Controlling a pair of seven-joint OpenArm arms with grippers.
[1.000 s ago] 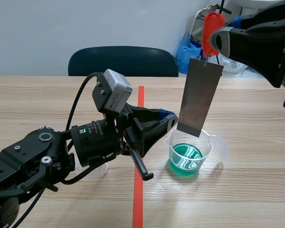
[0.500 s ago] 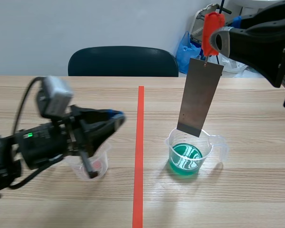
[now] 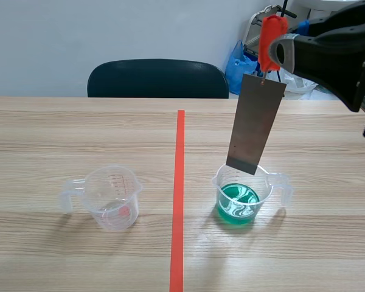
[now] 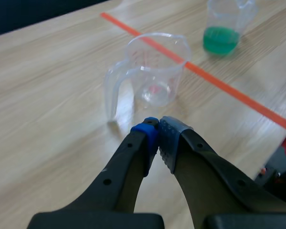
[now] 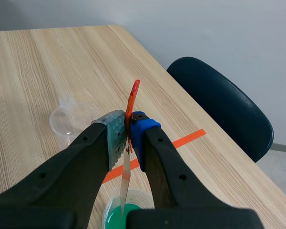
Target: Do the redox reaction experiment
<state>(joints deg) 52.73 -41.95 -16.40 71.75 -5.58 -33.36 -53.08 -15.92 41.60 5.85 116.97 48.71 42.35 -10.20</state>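
holding the orange-red tab (image 3: 269,35) of the grey metal plate (image 3: 255,125) clamped between the fingers of the right gripper (image 5: 127,129), plate hanging with its lower edge at the rim of the green-liquid beaker (image 3: 243,198), right of the tape line (image 3: 179,182) on the worktop (image 3: 61,134). pressing the fingers of the left gripper (image 4: 158,128) together on nothing, well away from the empty clear beaker (image 4: 155,71).

A dark blue chair (image 3: 158,78) stands behind the wooden table (image 3: 61,128), a blue plastic bag (image 3: 237,66) beside it.
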